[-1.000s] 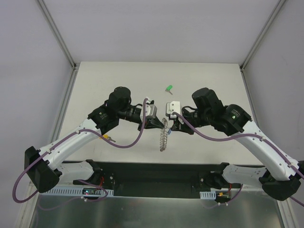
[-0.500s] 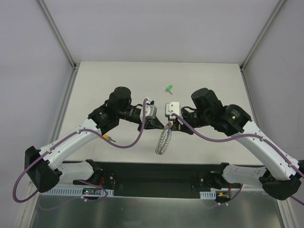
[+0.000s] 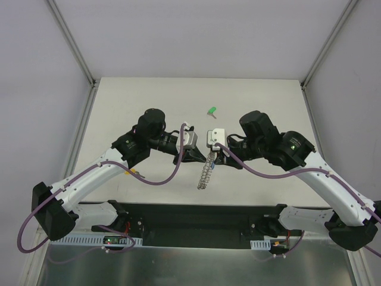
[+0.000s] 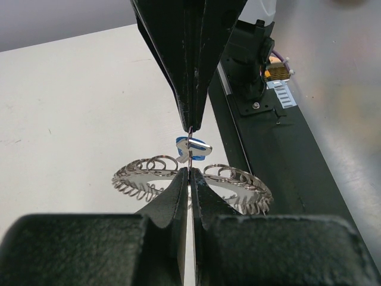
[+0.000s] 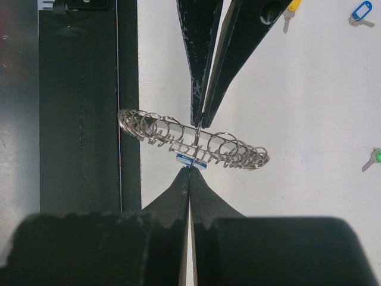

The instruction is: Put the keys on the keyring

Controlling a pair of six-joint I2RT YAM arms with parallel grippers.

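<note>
The keyring (image 3: 205,171) hangs edge-on between my two grippers above the table. My left gripper (image 4: 189,171) is shut on one small wire loop of the keyring (image 4: 238,182). My right gripper (image 5: 190,169) is shut on the opposite side of that same loop, tip to tip with the left fingers (image 5: 202,113). The solid-blue key (image 4: 193,148) sits at this loop between the tips, and also shows in the right wrist view (image 5: 191,159) under the keyring (image 5: 232,146). In the top view the left gripper (image 3: 199,157) and right gripper (image 3: 216,156) nearly meet.
A green key (image 3: 211,111) lies on the table behind the grippers, and also shows in the right wrist view (image 5: 372,159). A yellow key (image 3: 132,173) lies under the left arm. A pale blue key (image 5: 360,12) lies far off. The black base rail (image 3: 196,217) runs along the near edge.
The hanging keyring swung out wider half a second ago and now hangs narrow and edge-on again. Both grippers stayed shut and almost still.
</note>
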